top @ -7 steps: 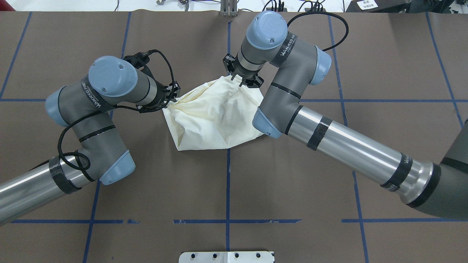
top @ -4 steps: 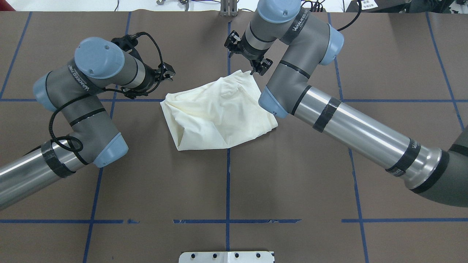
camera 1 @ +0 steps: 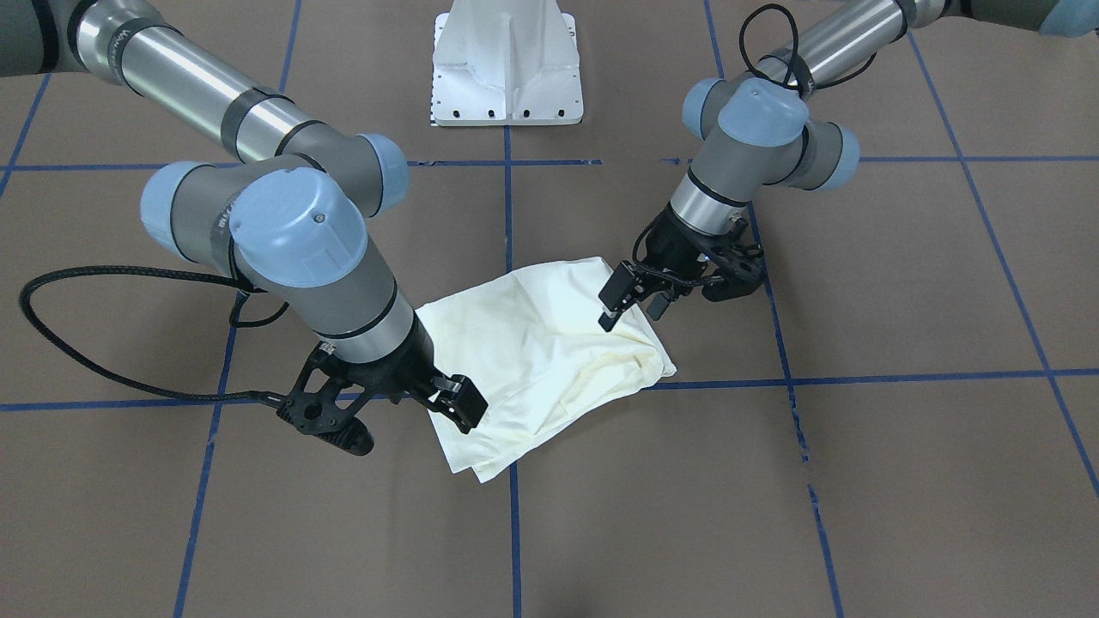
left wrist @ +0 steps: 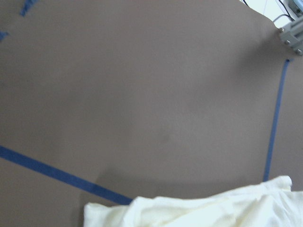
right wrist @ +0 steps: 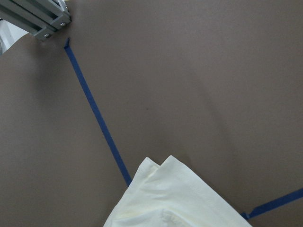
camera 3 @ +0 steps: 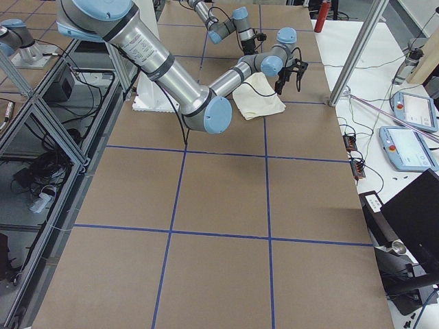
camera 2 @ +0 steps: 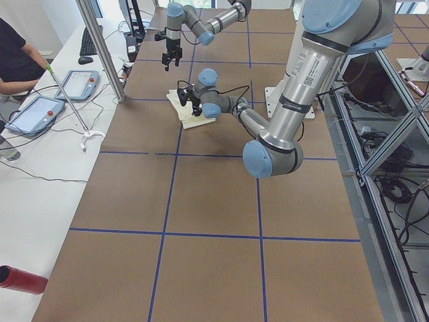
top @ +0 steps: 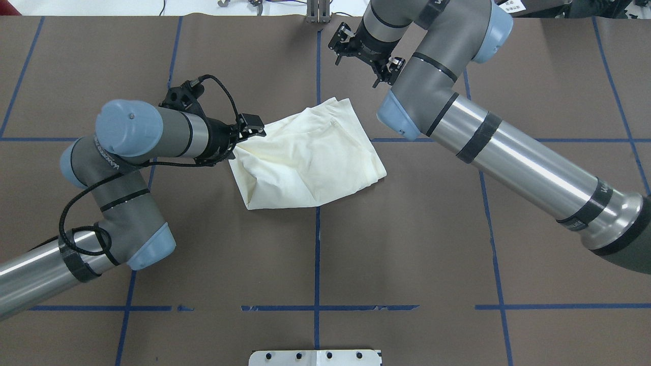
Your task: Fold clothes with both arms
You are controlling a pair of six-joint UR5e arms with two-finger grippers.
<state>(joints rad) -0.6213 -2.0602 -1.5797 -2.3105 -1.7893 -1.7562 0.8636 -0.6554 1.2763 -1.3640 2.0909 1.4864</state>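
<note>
- Seen from overhead, left end effector point(top: 244, 138), jaws apart, is at the edge of the shirt point(top: 305, 157); cloth toward its 4 o'clock;
- right end effector point(top: 365, 60), jaws apart too, is farther; cloth at its 7 o'clock.

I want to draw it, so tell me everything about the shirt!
The shirt is cream-white soft-looking cloth, folded into a rumpled, lopsided bundle, plain side up; no print shows. It lies on the brown table, over blue tape lines. The left gripper is at one corner; whether it touches is unclear.
</note>
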